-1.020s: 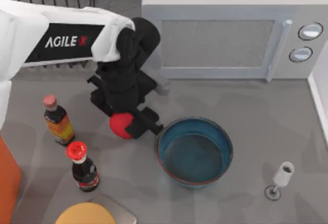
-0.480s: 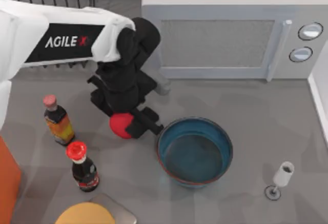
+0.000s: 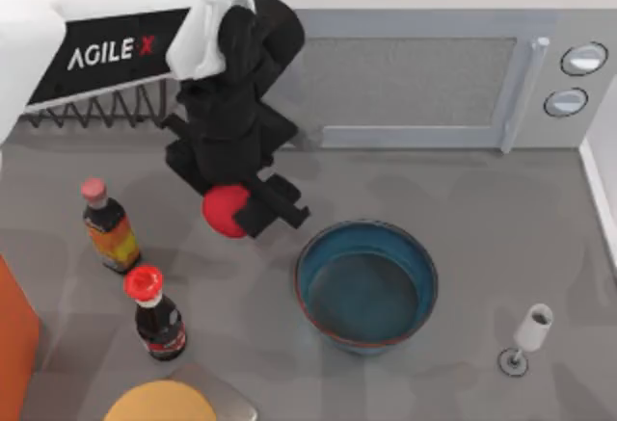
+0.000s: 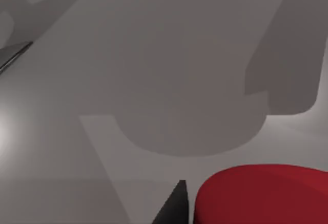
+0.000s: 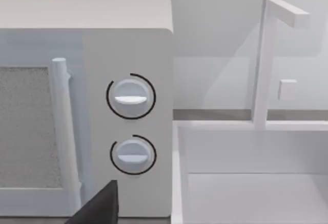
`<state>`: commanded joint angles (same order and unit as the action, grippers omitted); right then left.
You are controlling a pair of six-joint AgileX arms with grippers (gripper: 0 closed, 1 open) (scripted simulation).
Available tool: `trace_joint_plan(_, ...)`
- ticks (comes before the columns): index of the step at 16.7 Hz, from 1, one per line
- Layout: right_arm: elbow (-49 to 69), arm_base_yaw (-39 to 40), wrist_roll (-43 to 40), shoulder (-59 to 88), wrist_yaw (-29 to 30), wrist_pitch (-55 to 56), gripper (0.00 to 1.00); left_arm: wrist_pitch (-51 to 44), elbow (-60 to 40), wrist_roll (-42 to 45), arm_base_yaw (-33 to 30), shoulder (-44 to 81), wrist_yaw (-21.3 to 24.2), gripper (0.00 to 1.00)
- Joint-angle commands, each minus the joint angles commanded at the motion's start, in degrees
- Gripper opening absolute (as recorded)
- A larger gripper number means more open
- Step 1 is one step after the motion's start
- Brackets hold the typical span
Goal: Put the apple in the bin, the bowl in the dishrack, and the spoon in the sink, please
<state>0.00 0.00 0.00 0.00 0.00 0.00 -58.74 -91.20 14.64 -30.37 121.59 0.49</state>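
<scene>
Apple (image 3: pixel 222 211) is sitting clamped in the left gripper (image 3: pixel 239 215), raised off the table (image 3: pixel 463 199) to the left of the bowl (image 3: pixel 366 284) and in front of the microwave (image 3: pixel 424 74). In the left wrist view the red fruit (image 4: pixel 261 193) is showing beside one dark fingertip (image 4: pixel 174 206), with bare grey tabletop spread beneath, so it is hanging clear of the surface.

The fruit is smooth and round, and the fingers are pinching it from the sides; I am judging that a quick swing could let it roll out of the hold. If it drops here, it could be landing on the bowl's rim or rolling off among the bottles. Two bottles are standing to the left, a pink-capped one (image 3: pixel 108 228) and a red-capped one (image 3: pixel 154 310), both near any leftward path; a low carry could be knocking them over. An orange thing (image 3: pixel 14 344) at the left edge may be the bin, though I cannot tell. The dishrack (image 3: pixel 87 108) is lying behind the arm, and its wires could be snagging the wrist if the arm sweeps back.

The right arm is parked off to the right, its camera facing the microwave knobs (image 5: pixel 130 124) and a white sink basin (image 5: pixel 246 183); whether its fingers are apart I cannot tell. A wine glass (image 3: pixel 525 336) is standing right of the bowl, well apart from the apple.
</scene>
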Motion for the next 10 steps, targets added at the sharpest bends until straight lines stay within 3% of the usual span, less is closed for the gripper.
trace_joint_plan(6,0.0,0.0,0.0,0.0,0.0,0.0,1.0,-9.7,-6.9,-0.1,-0.1,-2.9,0.0,0.0)
trace_joint_plan(10,0.0,0.0,0.0,0.0,0.0,0.0,1.0,-11.4,-8.1,-0.2,0.0,-3.8,0.0,0.0)
